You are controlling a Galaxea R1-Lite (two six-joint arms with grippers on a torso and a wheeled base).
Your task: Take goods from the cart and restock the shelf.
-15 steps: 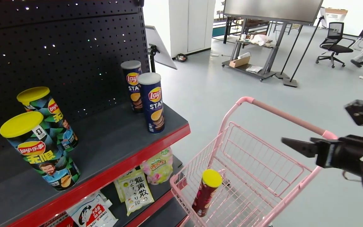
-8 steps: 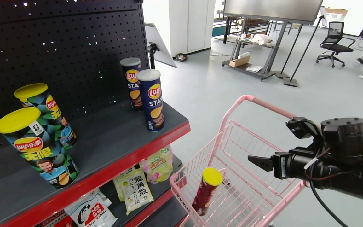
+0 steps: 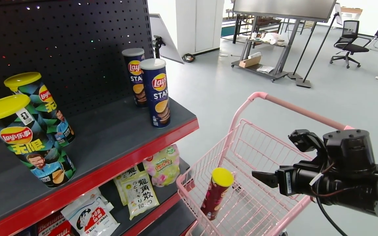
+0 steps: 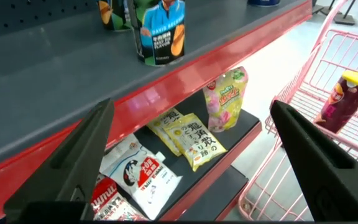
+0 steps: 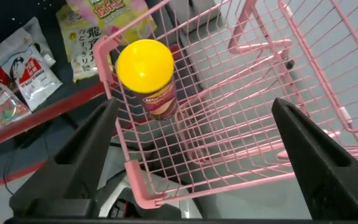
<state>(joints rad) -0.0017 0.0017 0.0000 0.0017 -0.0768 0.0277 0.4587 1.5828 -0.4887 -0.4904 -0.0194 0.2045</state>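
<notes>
A maroon chip can (image 3: 216, 195) with a yellow lid leans upright in the near left corner of the pink cart (image 3: 302, 111). My right gripper (image 3: 279, 157) hangs open above the cart's basket, right of the can and apart from it. The right wrist view has the can (image 5: 148, 78) between and beyond the open right gripper (image 5: 194, 106). My left gripper (image 4: 191, 106) is open in front of the shelf's red edge (image 4: 185, 84), holding nothing. The grey top shelf (image 3: 116, 137) carries two blue cans (image 3: 156, 93) and two green-black cans (image 3: 28, 141).
Snack bags (image 3: 139, 195) lie on the lower shelf beside the cart. A black pegboard (image 3: 77, 42) backs the shelf. Open grey floor lies right of the cart. A wheeled stand (image 3: 261, 65) and an office chair (image 3: 348, 47) are far behind.
My right arm has swung in from the right edge and now sits lower over the cart's basket. The head camera has shifted, so the whole scene sits a little differently.
</notes>
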